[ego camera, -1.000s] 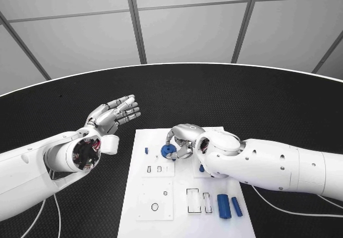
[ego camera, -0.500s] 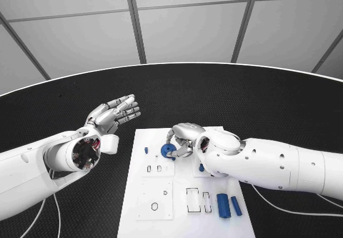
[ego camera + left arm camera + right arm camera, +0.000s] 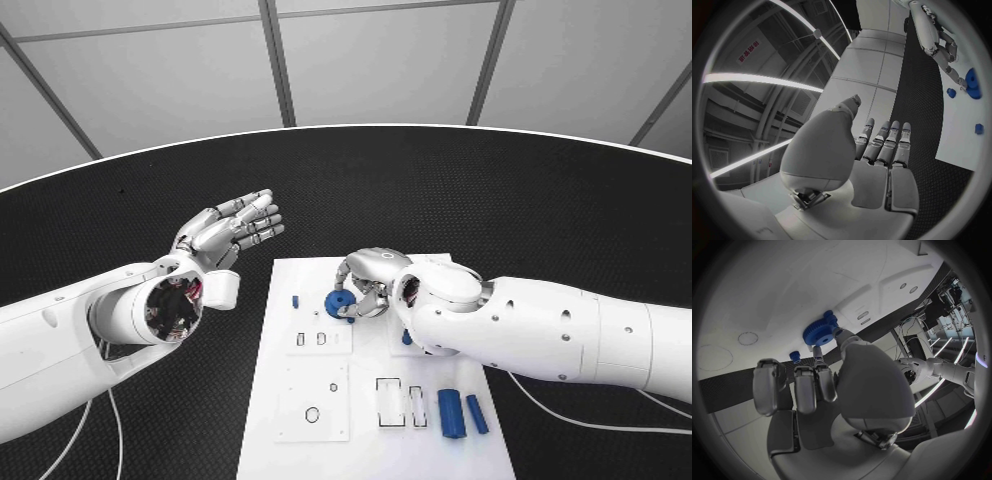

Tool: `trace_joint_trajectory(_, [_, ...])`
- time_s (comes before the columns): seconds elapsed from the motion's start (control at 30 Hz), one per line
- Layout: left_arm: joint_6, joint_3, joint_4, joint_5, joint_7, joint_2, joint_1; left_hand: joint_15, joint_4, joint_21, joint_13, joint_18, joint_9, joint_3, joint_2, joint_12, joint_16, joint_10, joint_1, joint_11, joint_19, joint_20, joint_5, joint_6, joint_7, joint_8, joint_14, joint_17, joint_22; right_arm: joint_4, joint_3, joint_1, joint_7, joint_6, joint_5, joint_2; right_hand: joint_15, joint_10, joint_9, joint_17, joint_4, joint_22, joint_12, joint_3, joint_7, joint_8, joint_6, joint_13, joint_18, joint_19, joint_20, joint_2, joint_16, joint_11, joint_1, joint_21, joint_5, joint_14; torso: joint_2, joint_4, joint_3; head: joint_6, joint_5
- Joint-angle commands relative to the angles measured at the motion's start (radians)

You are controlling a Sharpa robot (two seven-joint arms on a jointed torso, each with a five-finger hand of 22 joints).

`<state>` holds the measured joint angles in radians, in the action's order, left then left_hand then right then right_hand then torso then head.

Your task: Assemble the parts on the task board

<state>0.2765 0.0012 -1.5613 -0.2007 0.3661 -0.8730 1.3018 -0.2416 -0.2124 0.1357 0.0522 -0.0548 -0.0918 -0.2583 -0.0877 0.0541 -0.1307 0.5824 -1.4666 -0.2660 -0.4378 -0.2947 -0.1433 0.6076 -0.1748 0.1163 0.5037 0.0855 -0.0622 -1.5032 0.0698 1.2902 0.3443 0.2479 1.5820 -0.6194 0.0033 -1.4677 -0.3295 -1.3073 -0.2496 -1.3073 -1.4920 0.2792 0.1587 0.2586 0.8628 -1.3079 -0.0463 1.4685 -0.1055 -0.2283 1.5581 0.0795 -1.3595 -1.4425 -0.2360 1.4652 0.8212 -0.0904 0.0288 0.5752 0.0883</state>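
Note:
The white task board (image 3: pixel 368 410) lies mid-table. At its far end sits a blue gear (image 3: pixel 339 304), and my right hand (image 3: pixel 372 281) pinches it between thumb and a fingertip. The right wrist view shows the gear (image 3: pixel 820 333) flat against the board, with the hand (image 3: pixel 817 385) in front of it. A small blue peg (image 3: pixel 296 302) stands left of the gear. My left hand (image 3: pixel 231 229) hovers open above the black table, left of the board's far corner, holding nothing. In the left wrist view that hand (image 3: pixel 879 150) is spread flat, with the gear (image 3: pixel 972 82) far off.
Two blue bars (image 3: pixel 450 415) lie side by side near the board's front right. Another small blue piece (image 3: pixel 407 340) peeks out beside my right forearm. The board carries several empty slots and holes (image 3: pixel 389 403). Black table surrounds the board.

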Motion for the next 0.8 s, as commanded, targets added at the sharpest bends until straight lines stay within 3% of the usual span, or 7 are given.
trace_joint_trajectory(0.03, [0.0,0.0,0.0,0.0,0.0,0.0,0.0,-0.003,0.0,-0.005,-0.001,-0.009,0.002,-0.004,0.001,-0.003,0.005,-0.008,0.0,0.001,0.007,0.001,0.007,-0.006,-0.122,-0.007,-0.006,-0.001,0.001,0.002,0.0,0.0,0.002,-0.008,0.002,0.002,-0.001,-0.038,0.0,-0.233,0.006,-0.135,-0.002,0.001,0.001,-0.005,0.003,-0.186,0.007,0.022,0.0,0.0,0.004,-0.004,-0.011,0.0,-0.004,0.099,0.0,-0.0001,0.0003,0.003,0.0])
trace_joint_trajectory(0.5, [-0.002,0.0,0.0,0.0,-0.003,-0.001,0.0,-0.003,0.0,-0.005,-0.001,-0.009,0.002,-0.004,0.001,-0.003,0.005,-0.008,0.0,0.001,0.007,0.001,0.007,-0.006,-0.122,-0.007,-0.006,-0.001,0.001,0.008,0.0,0.0,0.004,-0.012,0.005,0.006,-0.001,-0.039,0.001,-0.234,0.018,-0.136,-0.003,0.016,0.001,-0.005,0.008,-0.188,0.007,0.023,0.0,0.006,0.004,-0.005,-0.03,-0.001,-0.017,0.099,-0.001,0.001,0.0016,0.006,0.0])
trace_joint_trajectory(0.8, [-0.002,0.0,0.0,0.0,-0.004,-0.002,0.0,-0.003,0.001,-0.006,-0.001,-0.009,0.002,-0.005,0.001,-0.003,0.005,-0.009,0.001,0.001,0.009,0.001,0.007,-0.007,-0.122,-0.007,-0.006,-0.001,0.002,0.005,0.0,0.0,-0.012,0.01,0.005,0.005,-0.008,-0.054,-0.001,-0.237,0.03,-0.145,-0.02,0.074,-0.009,0.008,0.057,-0.204,0.009,0.028,0.005,0.025,0.006,-0.013,-0.04,-0.008,-0.021,0.1,-0.002,0.0006,0.0004,0.006,0.0])
